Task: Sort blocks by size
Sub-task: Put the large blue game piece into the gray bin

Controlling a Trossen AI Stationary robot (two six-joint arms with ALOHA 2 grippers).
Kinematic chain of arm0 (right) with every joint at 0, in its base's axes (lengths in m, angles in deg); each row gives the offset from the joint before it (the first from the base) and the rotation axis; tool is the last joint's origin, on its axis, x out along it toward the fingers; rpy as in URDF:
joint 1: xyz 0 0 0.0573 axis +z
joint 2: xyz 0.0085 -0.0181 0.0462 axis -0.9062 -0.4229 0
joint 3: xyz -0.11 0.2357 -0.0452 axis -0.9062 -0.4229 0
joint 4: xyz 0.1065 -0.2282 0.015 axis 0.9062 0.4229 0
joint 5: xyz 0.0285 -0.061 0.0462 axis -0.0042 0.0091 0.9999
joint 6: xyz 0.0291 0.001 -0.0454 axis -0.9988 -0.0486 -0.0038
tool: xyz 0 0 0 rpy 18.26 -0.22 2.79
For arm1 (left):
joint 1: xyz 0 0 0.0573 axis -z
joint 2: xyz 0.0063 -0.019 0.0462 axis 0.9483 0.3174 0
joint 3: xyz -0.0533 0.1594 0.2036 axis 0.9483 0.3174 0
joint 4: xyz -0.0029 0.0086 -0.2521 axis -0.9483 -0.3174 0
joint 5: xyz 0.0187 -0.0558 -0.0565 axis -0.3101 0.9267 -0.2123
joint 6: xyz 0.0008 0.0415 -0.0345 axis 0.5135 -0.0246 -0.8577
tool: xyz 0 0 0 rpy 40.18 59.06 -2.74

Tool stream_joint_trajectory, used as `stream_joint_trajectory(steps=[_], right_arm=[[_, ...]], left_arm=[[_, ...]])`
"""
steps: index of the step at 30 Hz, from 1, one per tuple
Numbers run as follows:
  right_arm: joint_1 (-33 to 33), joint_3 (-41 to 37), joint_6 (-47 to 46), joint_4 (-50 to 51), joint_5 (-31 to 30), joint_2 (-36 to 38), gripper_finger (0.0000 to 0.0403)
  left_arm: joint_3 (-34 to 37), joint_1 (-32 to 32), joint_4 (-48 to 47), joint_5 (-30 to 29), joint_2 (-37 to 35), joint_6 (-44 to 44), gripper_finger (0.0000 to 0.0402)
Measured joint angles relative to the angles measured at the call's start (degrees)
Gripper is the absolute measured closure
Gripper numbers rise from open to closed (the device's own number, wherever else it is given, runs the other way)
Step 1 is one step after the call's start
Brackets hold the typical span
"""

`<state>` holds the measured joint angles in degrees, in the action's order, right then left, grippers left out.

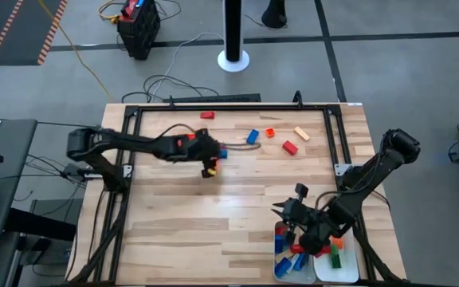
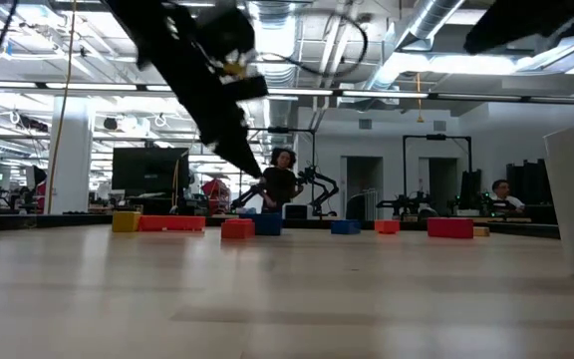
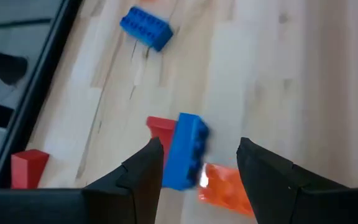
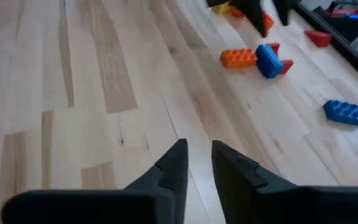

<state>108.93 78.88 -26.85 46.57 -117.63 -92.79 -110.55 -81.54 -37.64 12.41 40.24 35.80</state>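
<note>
Three clustered blocks (image 3: 185, 152) could be scattered, since the half-open left claw (image 3: 199, 163) straddles the blue one and most of the orange one; the right claw (image 4: 197, 155), narrowly parted, is empty.

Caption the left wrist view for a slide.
Left gripper open over a blue block, red and orange blocks beside it.

Pale wooden table (image 1: 213, 215) with scattered blocks (image 1: 290, 147) and two white trays (image 1: 325, 267).
</note>
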Motion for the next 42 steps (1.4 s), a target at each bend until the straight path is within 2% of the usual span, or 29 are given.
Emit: stream_joint_trajectory(steps=[5, 9, 14, 27, 32, 35, 42], right_arm=[[-0.63, -1.6, 0.96, -1.28, 1.05, 0.0, 0.0257], [-0.61, -1.95, 1.08, -1.55, 1.05, 0.0, 0.0224], [-0.61, -1.95, 1.08, -1.69, 0.61, 0.0, 0.0202], [-0.61, -1.95, 0.66, -1.97, 0.39, 0.0, 0.0206], [-0.61, -1.93, 0.64, -1.93, 0.33, 0.0, 0.0206], [-0.61, -1.93, 0.64, -1.93, 0.3, 0.0, 0.0207], [-0.61, -1.9, 0.6, -2.44, -0.14, 0.0, 0.0207]], left_arm=[[-2.84, -5.36, -0.02, 5.34, 6.22, 3.11, 0.0209], [-4.96, -8.1, 0.24, 6.04, 10.15, 5.59, 0.0209], [-6.28, -9.92, 0.6, 11.8, 12.49, 5.91, 0.0209], [-6.16, -9.95, -0.4, 11.82, 8.58, 6.08, 0.0209], [-6.16, -9.97, -6.0, 13.74, 7.19, 6.05, 0.0209], [-6.13, -9.87, -7.97, 16.39, 7.26, 5.99, 0.0209], [-6.03, -8.96, -4.84, 16.49, 10.11, 6.06, 0.0209]])
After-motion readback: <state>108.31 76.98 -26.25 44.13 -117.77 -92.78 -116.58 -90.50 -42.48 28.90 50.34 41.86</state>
